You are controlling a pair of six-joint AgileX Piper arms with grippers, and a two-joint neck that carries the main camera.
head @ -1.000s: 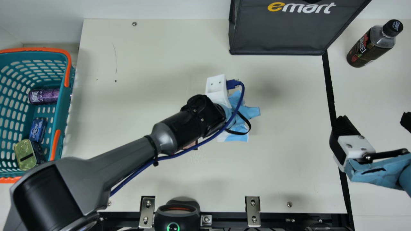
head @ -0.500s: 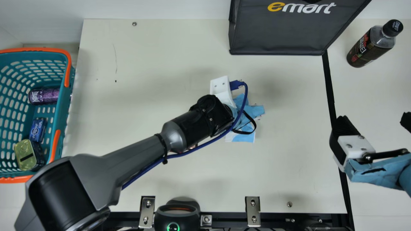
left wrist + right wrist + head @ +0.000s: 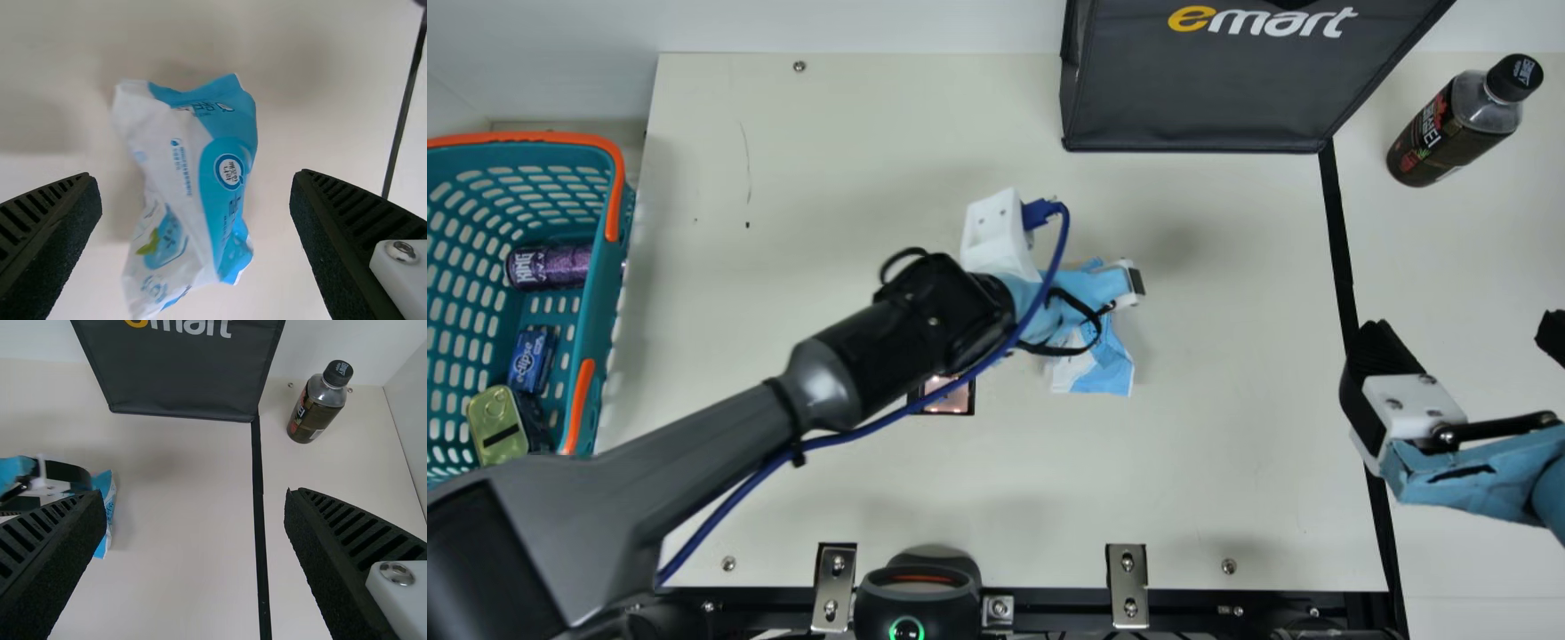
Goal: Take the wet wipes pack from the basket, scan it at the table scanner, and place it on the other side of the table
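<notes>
Overhead, your left gripper [image 3: 1089, 289] hangs above the wet wipes pack [image 3: 1107, 369], its two ribbed fingers spread wide with nothing between them gripped, as your left wrist view shows. The blue-and-white pack lies on the cream table [image 3: 783, 160], near a small dark-framed square [image 3: 956, 400] set in the surface. Your right gripper [image 3: 1463, 333] is poised at the far right beyond a black strip [image 3: 1338, 240], its fingers also apart and holding nothing. At your left stands the teal basket [image 3: 596, 324], with a purple can [image 3: 549, 268], a blue box [image 3: 534, 360] and a gold-topped tin [image 3: 500, 428] inside. A dark bag [image 3: 1200, 89] stands at the back; to its right is an upright capped bottle [image 3: 1449, 129].
</notes>
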